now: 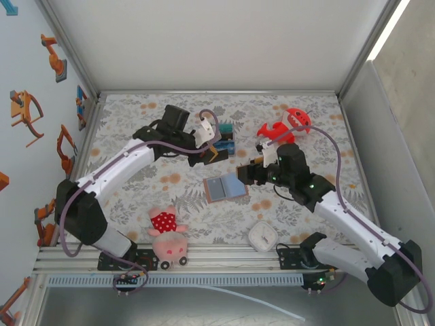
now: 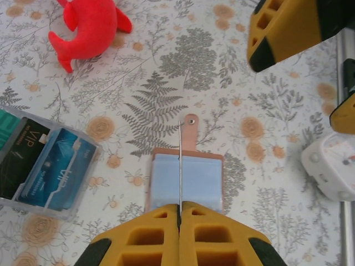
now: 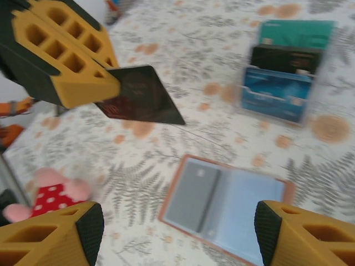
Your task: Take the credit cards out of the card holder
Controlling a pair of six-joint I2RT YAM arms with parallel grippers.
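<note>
Floral table cover (image 1: 136,115) bears the card holder (image 1: 225,188), lying open at centre. Left gripper (image 1: 216,153), at 12 o'clock of it, is pinching one dark credit card (image 3: 141,98) clear of the surface. Right gripper (image 1: 253,168), at 2 o'clock, stands spread, holding nothing.

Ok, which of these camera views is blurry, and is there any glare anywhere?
Right wrist view: soft all over, the open card holder smeared. Left wrist view: sharp, the card edge-on in the shut left gripper reads as a thin line. Top external view: even light, a bright strip at the upper right.
</note>
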